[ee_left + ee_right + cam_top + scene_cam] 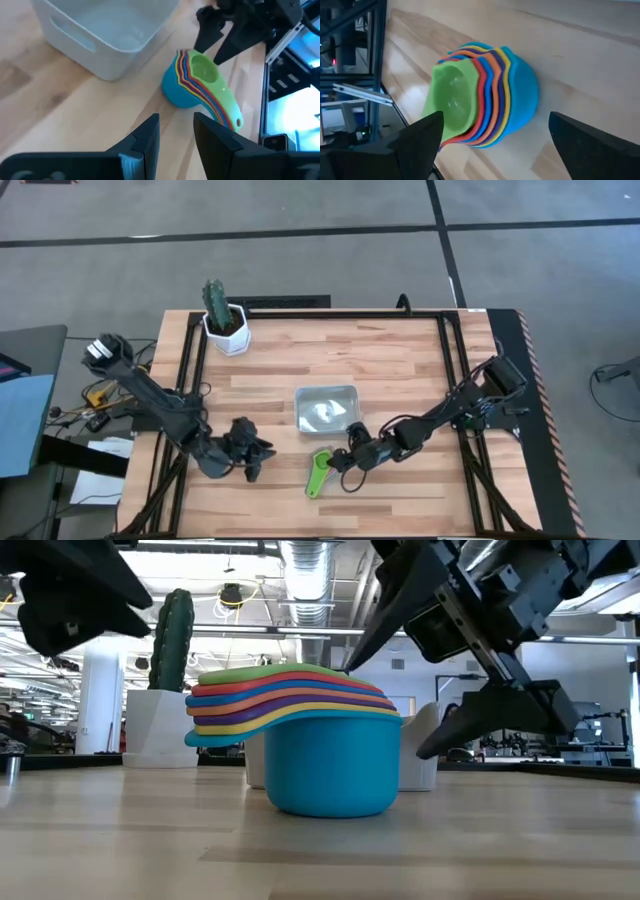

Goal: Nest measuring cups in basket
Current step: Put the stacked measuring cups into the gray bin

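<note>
A green cactus [214,300] stands in a white hexagonal pot [229,333] at the wooden table's [400,370] far-left corner.

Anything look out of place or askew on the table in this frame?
Nothing is spilled or damaged. The nested measuring cups stand upright on the table, outside the empty basket. The open right gripper is beside them; the left gripper waits nearby.

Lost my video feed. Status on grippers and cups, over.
Right gripper open beside the nested cup stack, not gripping. Left gripper waiting nearby, holding nothing. Stack on table, outside the basket. Nothing between them.
</note>
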`<state>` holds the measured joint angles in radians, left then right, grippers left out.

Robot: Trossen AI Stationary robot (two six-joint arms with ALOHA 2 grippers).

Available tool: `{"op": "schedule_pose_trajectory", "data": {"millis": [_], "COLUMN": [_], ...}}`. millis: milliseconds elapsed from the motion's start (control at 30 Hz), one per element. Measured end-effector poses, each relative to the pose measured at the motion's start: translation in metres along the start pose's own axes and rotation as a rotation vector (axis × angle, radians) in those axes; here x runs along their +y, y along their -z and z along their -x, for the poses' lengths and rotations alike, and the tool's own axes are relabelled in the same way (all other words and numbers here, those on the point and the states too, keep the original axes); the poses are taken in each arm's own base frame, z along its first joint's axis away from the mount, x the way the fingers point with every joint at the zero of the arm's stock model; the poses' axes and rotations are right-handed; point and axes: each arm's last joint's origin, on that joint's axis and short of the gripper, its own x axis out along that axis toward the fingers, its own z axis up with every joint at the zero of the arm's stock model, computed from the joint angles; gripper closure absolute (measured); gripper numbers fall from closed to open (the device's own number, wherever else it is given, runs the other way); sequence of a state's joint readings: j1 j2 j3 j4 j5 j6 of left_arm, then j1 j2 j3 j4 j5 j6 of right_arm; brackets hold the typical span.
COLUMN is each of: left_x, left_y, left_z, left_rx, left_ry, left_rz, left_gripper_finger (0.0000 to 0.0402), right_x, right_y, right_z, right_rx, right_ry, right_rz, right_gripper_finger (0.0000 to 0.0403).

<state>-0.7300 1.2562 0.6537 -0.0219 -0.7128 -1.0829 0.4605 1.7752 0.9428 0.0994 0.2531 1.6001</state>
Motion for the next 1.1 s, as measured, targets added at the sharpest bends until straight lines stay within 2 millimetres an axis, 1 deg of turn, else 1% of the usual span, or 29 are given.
{"op": "schedule_pose_trajectory", "data": {"millis": [67, 233, 467, 533, 600, 700, 833, 933, 1033, 1100], "left_x": [-0.001, -0.001, 0.003, 0.004, 0.005, 0.005, 0.006, 0.007, 0.007, 0.007], "left_y": [0.006, 0.013, 0.015, 0.014, 0.013, 0.012, 0.011, 0.01, 0.01, 0.009], "left_z": [-0.006, -0.014, -0.026, -0.028, -0.029, -0.03, -0.032, -0.033, -0.033, -0.034], "left_rx": [0.005, 0.013, 0.035, 0.044, 0.05, 0.047, 0.062, 0.083, 0.09, 0.089], "left_ry": [0.002, -0.01, -0.035, -0.035, -0.036, -0.033, -0.034, -0.025, -0.023, -0.023], "left_rz": [0.012, 0.026, 0.019, 0.024, 0.016, 0.014, 0.006, 0.005, 0.007, 0.01], "left_gripper_finger": [0.0295, 0.0295, 0.0295, 0.0295, 0.0295, 0.0295, 0.0295, 0.0295, 0.0295, 0.0295], "right_x": [-0.001, -0.001, -0.002, 0.003, 0.006, 0.001, 0.005, 0.0, 0.003, 0.001], "right_y": [-0.002, -0.007, -0.012, -0.011, -0.012, -0.012, -0.011, -0.01, -0.01, -0.008], "right_z": [0.0, -0.002, -0.007, -0.006, -0.005, -0.006, -0.006, -0.011, -0.013, -0.018], "right_rx": [-0.004, -0.026, -0.018, -0.007, -0.009, -0.008, 0.018, 0.019, 0.021, 0.026], "right_ry": [0.006, 0.011, 0.023, 0.013, 0.003, 0.04, 0.024, 0.045, 0.005, 0.012], "right_rz": [-0.002, -0.011, 0.004, 0.015, 0.026, 0.046, 0.066, 0.079, 0.083, 0.087], "right_gripper_finger": [0.0023, 0.0024, 0.0029, 0.0036, 0.0043, 0.0055, 0.0069, 0.0073, 0.0072, 0.0071]}}
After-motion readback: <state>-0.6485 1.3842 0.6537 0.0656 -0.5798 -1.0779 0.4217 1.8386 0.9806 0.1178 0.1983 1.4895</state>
